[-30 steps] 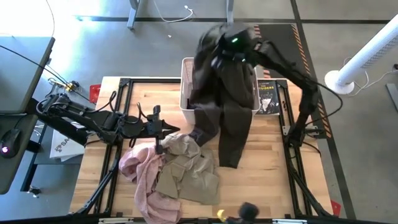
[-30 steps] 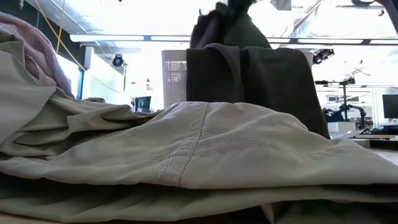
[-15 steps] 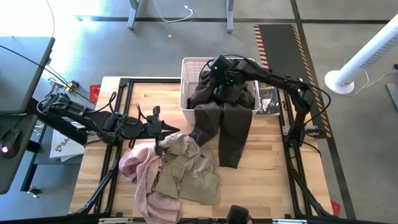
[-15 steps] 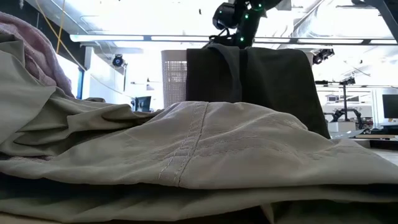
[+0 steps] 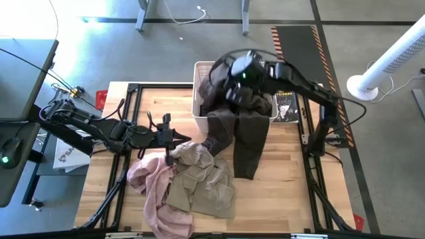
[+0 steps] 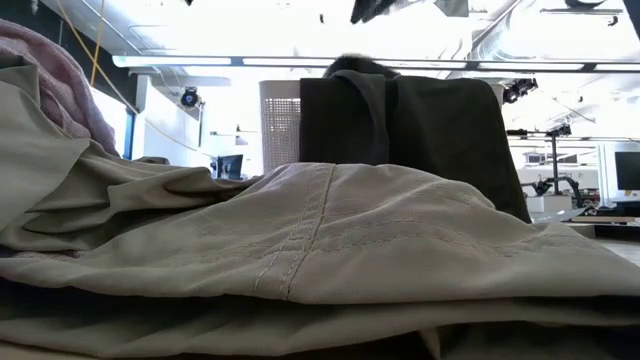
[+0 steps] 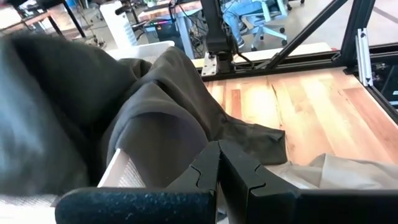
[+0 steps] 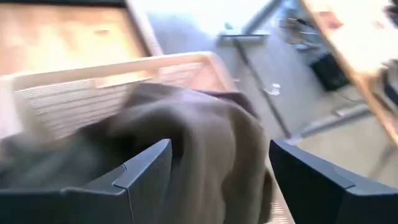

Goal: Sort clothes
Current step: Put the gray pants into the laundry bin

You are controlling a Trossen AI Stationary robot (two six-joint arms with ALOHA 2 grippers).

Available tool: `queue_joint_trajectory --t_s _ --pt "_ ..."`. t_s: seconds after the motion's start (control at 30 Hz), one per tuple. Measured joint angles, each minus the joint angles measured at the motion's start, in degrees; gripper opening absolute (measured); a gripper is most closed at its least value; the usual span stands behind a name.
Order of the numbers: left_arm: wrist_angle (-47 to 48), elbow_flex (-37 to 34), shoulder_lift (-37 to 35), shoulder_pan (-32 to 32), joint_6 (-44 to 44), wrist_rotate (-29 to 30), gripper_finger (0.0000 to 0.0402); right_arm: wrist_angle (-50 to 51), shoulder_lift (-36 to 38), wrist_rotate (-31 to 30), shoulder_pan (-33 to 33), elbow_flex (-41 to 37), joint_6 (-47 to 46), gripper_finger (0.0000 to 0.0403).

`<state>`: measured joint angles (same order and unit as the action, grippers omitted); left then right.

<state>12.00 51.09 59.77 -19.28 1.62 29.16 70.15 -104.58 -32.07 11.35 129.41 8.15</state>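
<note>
Right gripper (image 5: 242, 74) hung above white basket (image 5: 198, 70), fingers (image 8: 140, 168) spread wide apart, nothing between them. Dark olive-brown garment (image 5: 249, 133) lay just below fingers, bunched in basket, rest draped over basket's near wall onto table (image 5: 285, 172). Its two legs lay side by side, trailing out of basket. Left gripper (image 5: 167, 137) hung well above table, fingers (image 7: 208, 171) pressed together, empty; beige-khaki garment (image 5: 199, 179) just beyond fingertips, light pink garment (image 5: 156, 186) beside that.

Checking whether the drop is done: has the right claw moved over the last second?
Yes. The right claw, open, dropped toward the white basket, then rose off the olive-brown garment.
</note>
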Motion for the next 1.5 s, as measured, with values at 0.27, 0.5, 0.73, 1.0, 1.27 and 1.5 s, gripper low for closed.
queue_joint_trajectory --t_s 0.27,0.5,0.73,1.0,1.27,1.5 --pt "1.2 0.0 0.0 -2.1 -2.0 -0.1 0.0003 16.9 1.3 2.4 -13.6 -9.8 -14.7 0.0268" --pt "1.4 0.0 0.0 -2.7 -2.0 -0.1 0.0003 16.2 7.6 0.8 -26.5 -34.3 -35.3 0.0268" --pt "1.5 0.0 0.0 -2.7 -1.9 0.0 0.0003 5.7 21.0 1.8 -32.5 -61.4 -60.6 0.0268" --pt "1.5 0.0 0.0 -2.5 -2.0 0.0 0.0003 -24.5 31.3 5.0 -23.4 -87.6 -64.4 0.0268" --pt "6.5 0.0 0.8 -1.6 -8.2 -10.1 0.0003 -80.7 28.5 20.3 -16.4 -102.0 -41.6 0.0268" --pt "7.0 0.0 10.6 3.0 -8.7 -11.5 0.0003 -96.7 22.0 20.5 -13.5 -101.5 -41.4 0.0268"
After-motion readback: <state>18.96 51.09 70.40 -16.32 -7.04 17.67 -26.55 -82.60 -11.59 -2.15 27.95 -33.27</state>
